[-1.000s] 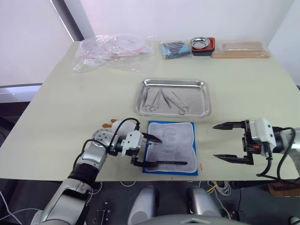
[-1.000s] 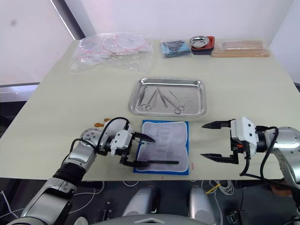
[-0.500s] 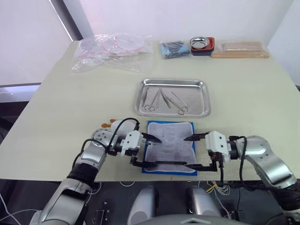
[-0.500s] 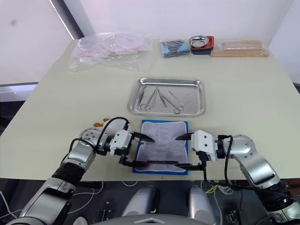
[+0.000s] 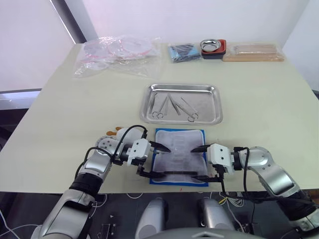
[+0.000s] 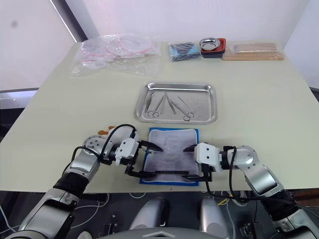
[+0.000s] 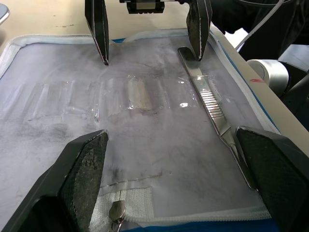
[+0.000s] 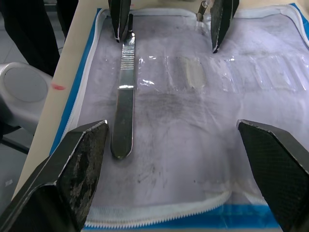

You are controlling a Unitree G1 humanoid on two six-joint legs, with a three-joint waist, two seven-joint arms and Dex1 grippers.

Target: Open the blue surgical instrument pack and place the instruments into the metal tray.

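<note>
Though head views blur it, tweezers [image 8: 123, 92] seemingly lie loose.

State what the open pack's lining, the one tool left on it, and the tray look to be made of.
Lining: probably pale woven or nonwoven fabric, matte, with glossy clear plastic slots that catch glare.
Tool: apparently polished steel, mirror-bright, with a ribbed grip.
Tray: seemingly stainless steel, brushed sheen, raised rim reflecting light.

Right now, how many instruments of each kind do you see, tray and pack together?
Ring-handled instruments in the metal tray: 2
Slim straight instrument without rings in the tray: 1
Tweezers in the tray: 1
Flat ribbed-handle instrument on the blue surgical instrument pack: 1
Total: 5
</note>
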